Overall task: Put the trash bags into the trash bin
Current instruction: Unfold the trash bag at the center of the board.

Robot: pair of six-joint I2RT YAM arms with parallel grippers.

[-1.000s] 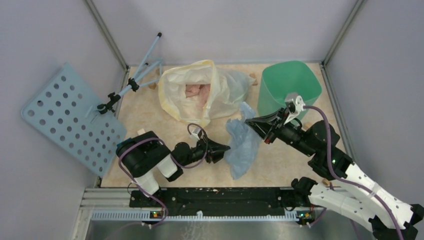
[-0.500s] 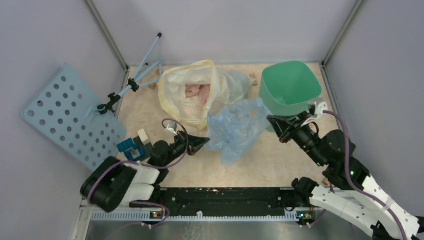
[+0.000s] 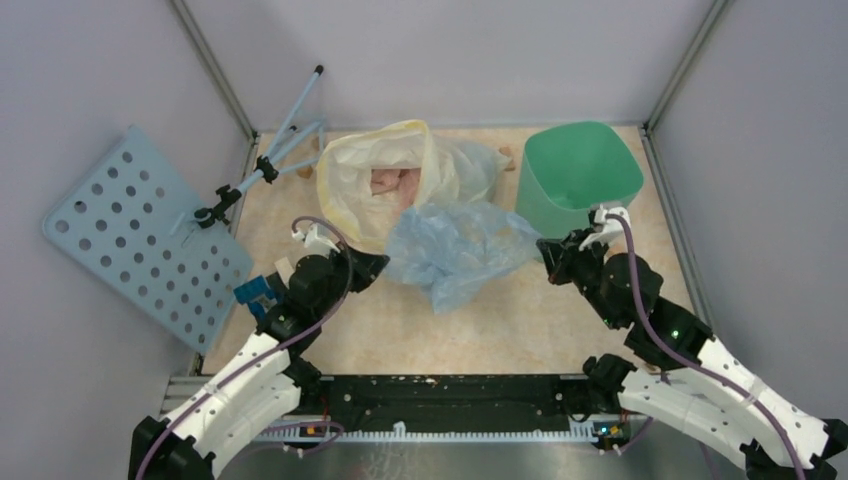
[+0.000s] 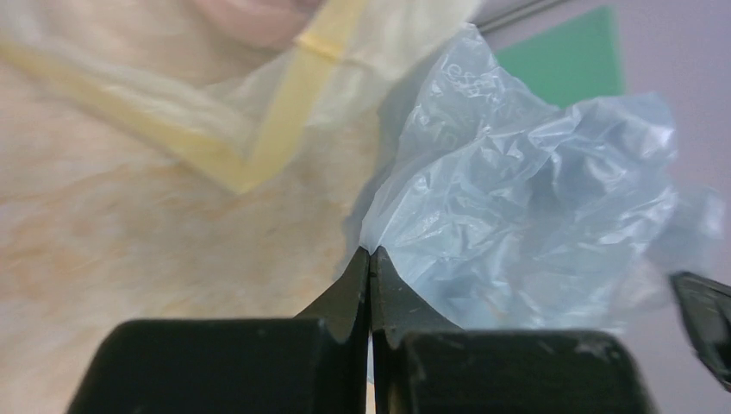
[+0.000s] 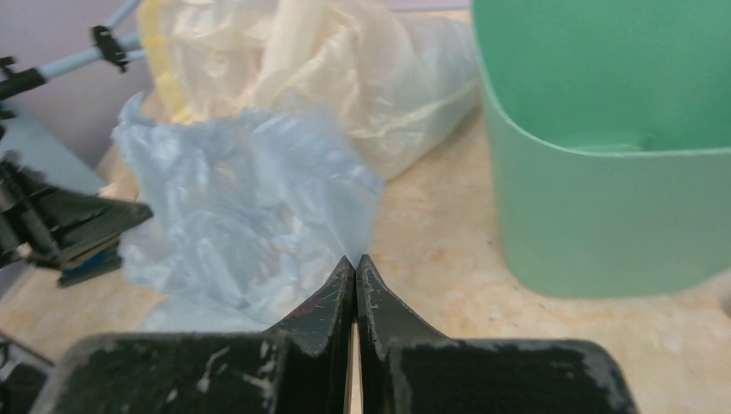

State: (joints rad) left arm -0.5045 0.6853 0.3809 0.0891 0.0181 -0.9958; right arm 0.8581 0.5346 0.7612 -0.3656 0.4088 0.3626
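The pale-blue see-through trash bag (image 3: 455, 250) hangs stretched between my two grippers above the middle of the table. My left gripper (image 3: 381, 262) is shut on its left corner, as the left wrist view (image 4: 371, 250) shows, with the bag (image 4: 526, 207) spreading right. My right gripper (image 3: 545, 249) is shut on its right corner, seen in the right wrist view (image 5: 355, 257) with the bag (image 5: 233, 207) spreading left. The mint-green trash bin (image 3: 578, 175) stands upright at the back right, just behind my right gripper, and also shows in the right wrist view (image 5: 603, 172).
A whitish bag with a yellow rim (image 3: 400, 185) lies at the back centre, touching the blue bag's far edge. A pale-blue perforated board (image 3: 140, 235) and a thin blue stand (image 3: 270, 155) are at the left. A small blue object (image 3: 255, 292) sits by my left arm.
Both arms drew apart. My left gripper moved left and up, my right gripper pulled in toward the bin's front. The blue bag rose and spread wider between them.
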